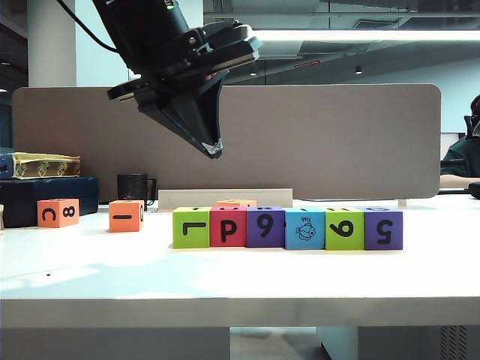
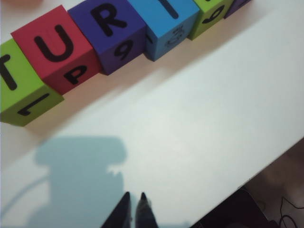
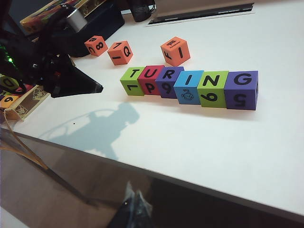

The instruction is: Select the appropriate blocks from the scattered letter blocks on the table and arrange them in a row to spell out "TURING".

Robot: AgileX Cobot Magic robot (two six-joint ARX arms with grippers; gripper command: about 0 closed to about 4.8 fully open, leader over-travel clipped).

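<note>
Six matte letter cubes stand in one straight row on the wide white table point(image 1: 390, 277), each touching its neighbour, and from my right wrist camera their top faces spell TURING. Going left to right in the exterior view: a lime green cube point(image 1: 191, 228) with T on top, a red-pink cube point(image 1: 227, 227) with U on top and P on the front, a purple cube point(image 1: 265, 226) with R on top and 9 on the front, a blue cube with a fish picture point(image 1: 304, 229) and I on top, a second lime green cube point(image 1: 344, 229) with N on top, and a second purple cube point(image 1: 383, 229) with G on top and 5 on the front.

Farther left, well apart from the row, sit two orange cubes point(image 1: 58, 212) point(image 1: 126, 216); a third orange cube point(image 1: 236, 203) lies just behind the row. At the far left, dark boxes point(image 1: 45, 195) are stacked with a patterned box on top, a black mug point(image 1: 135, 187) stands beside them, and a brown-grey divider panel point(image 1: 330, 142) closes off the back.

My left gripper point(image 1: 213, 148) hangs in the air above the left end of the row, tilted downward, touching nothing; its fingertips point(image 2: 134, 209) are pressed together with nothing between them, over bare table in front of the row. My right gripper point(image 3: 135, 204) hangs high, out beyond the table's front edge, far from the cubes; its dark tips look close together and empty, though the view is too dim for me to be sure.
</note>
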